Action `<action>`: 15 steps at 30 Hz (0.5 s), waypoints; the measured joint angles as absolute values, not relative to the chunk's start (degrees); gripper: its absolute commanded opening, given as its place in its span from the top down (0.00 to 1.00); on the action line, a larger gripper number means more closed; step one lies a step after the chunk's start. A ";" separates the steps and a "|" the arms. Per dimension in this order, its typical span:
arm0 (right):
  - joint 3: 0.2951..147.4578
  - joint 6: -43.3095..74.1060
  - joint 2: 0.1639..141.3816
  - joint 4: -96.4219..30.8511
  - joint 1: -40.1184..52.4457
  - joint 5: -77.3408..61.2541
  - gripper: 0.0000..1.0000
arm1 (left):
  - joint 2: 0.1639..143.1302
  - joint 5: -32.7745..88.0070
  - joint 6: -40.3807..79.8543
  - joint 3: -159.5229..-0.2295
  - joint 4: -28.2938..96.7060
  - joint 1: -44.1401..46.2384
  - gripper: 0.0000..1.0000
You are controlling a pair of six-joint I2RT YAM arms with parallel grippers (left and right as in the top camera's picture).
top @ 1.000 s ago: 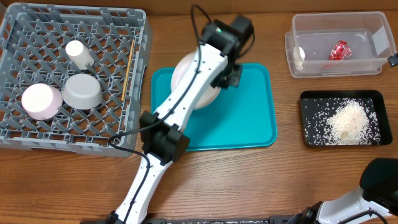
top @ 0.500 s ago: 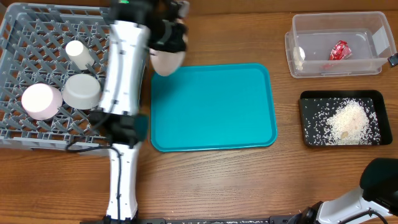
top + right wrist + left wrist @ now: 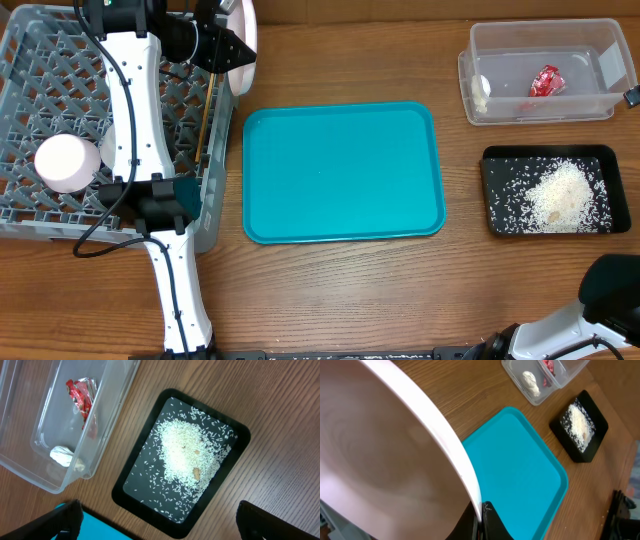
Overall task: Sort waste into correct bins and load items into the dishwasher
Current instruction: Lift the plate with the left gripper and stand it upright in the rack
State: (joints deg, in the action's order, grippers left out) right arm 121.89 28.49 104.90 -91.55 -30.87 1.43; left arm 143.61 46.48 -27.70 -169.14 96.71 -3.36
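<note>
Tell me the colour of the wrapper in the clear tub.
The wrapper is red with silvery edges, clearest in the right wrist view.

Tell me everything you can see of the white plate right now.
The plate is round and white with a faint pink cast. It is smooth and glossy, with a raised rim, and no food shows on the visible face. The left tool is shut on its rim, holding it tipped almost on edge in the air. It hangs over the right wall of the grey rack, near the teal tray. Nothing but the tool appears to touch it.
</note>
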 measured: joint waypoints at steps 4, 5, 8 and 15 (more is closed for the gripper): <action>121.89 28.49 104.90 -91.55 -30.87 1.45 0.00 | 143.61 45.45 -30.22 -169.14 96.68 -3.38 0.96; 121.89 28.49 104.90 -91.53 -30.87 1.43 0.00 | 143.61 44.77 -30.52 -169.14 96.68 -3.42 0.96; 121.89 28.49 104.90 -91.57 -30.87 1.45 0.00 | 143.61 43.09 -31.83 -169.14 96.71 -3.95 0.96; 121.89 28.47 104.90 -91.55 -30.87 1.43 0.00 | 143.61 42.89 -34.68 -169.10 96.71 -8.58 0.96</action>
